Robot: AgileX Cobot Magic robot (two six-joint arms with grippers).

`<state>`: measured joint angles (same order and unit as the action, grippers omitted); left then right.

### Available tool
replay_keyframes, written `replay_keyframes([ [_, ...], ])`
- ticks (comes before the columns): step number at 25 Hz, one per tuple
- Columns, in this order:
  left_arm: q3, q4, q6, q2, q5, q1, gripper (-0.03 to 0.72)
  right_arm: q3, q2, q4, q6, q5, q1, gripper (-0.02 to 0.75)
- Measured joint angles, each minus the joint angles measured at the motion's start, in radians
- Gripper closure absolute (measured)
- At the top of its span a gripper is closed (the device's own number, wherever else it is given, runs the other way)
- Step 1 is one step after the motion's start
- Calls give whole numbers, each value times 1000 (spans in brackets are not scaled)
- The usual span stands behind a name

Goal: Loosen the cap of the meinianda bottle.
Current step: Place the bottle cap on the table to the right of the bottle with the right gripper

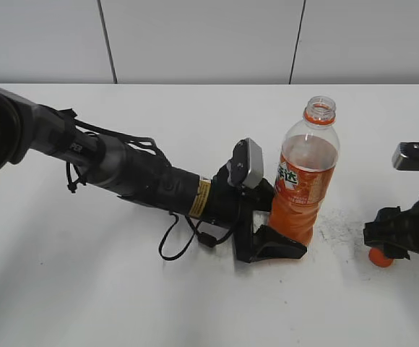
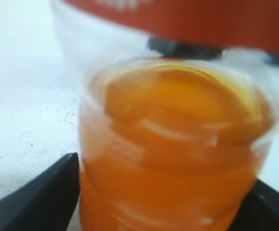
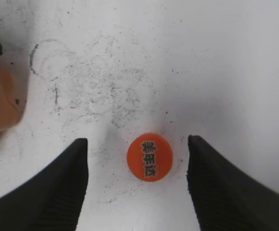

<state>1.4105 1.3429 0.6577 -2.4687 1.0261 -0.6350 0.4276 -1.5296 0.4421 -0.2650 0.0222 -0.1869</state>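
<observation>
The meinianda bottle (image 1: 303,181) stands upright on the white table with its neck open and no cap on it. My left gripper (image 1: 271,235) is open around its lower body; in the left wrist view the orange bottle (image 2: 173,159) fills the space between the black fingers (image 2: 163,211). The orange cap (image 3: 149,157) lies flat on the table, printed top up, between the spread fingers of my right gripper (image 3: 137,159), which is open and not touching it. In the exterior view the cap (image 1: 380,258) shows just under the right gripper (image 1: 390,242).
The white table (image 1: 123,289) has grey scuff marks around the bottle's base (image 3: 96,86). The bottle's blurred side (image 3: 0,101) shows at the left edge of the right wrist view. A wall stands behind the table.
</observation>
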Motion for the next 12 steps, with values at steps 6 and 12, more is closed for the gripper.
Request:
replay_keyframes([
  [6, 0, 124, 93, 35, -64, 23, 15, 0, 58, 0, 0, 48, 0, 263],
  [12, 0, 307, 233, 84, -84, 53, 17, 0, 63, 0, 0, 61, 0, 263],
])
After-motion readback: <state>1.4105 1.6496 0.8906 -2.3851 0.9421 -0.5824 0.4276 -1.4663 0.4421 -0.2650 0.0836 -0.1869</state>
